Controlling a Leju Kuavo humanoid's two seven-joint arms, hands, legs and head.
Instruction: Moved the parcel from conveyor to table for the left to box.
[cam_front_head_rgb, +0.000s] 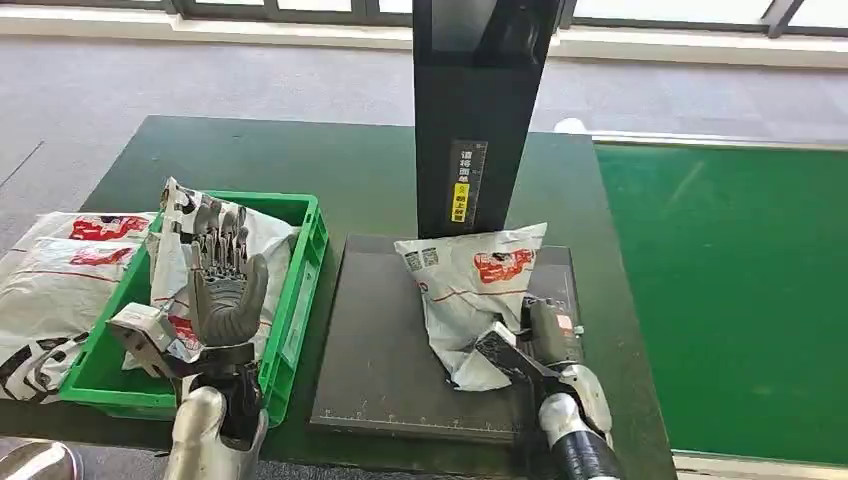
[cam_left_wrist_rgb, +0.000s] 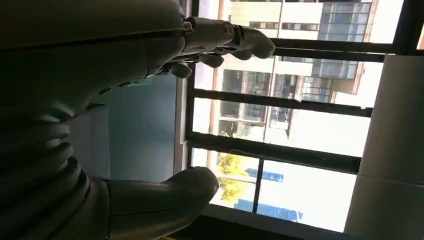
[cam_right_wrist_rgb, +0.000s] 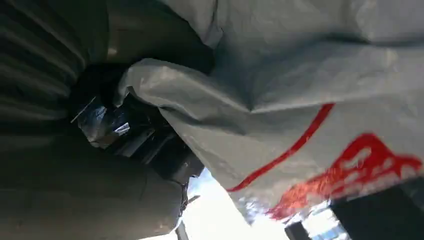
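A white plastic parcel (cam_front_head_rgb: 470, 280) with red print lies crumpled on the black flat platform (cam_front_head_rgb: 380, 350) in the middle of the green table. My right hand (cam_front_head_rgb: 540, 345) grips the parcel's near corner; in the right wrist view the parcel (cam_right_wrist_rgb: 300, 100) presses against the palm. My left hand (cam_front_head_rgb: 222, 285) is raised over the green crate (cam_front_head_rgb: 300, 300), fingers apart and pointing up, holding nothing. The left wrist view shows the left hand (cam_left_wrist_rgb: 100, 100) with spread fingers (cam_left_wrist_rgb: 225, 42) against windows.
Another white parcel (cam_front_head_rgb: 268, 235) lies in the green crate. More parcels (cam_front_head_rgb: 60, 280) are piled left of the crate. A black post (cam_front_head_rgb: 478, 110) rises behind the platform. The green conveyor belt (cam_front_head_rgb: 730, 300) runs along the right.
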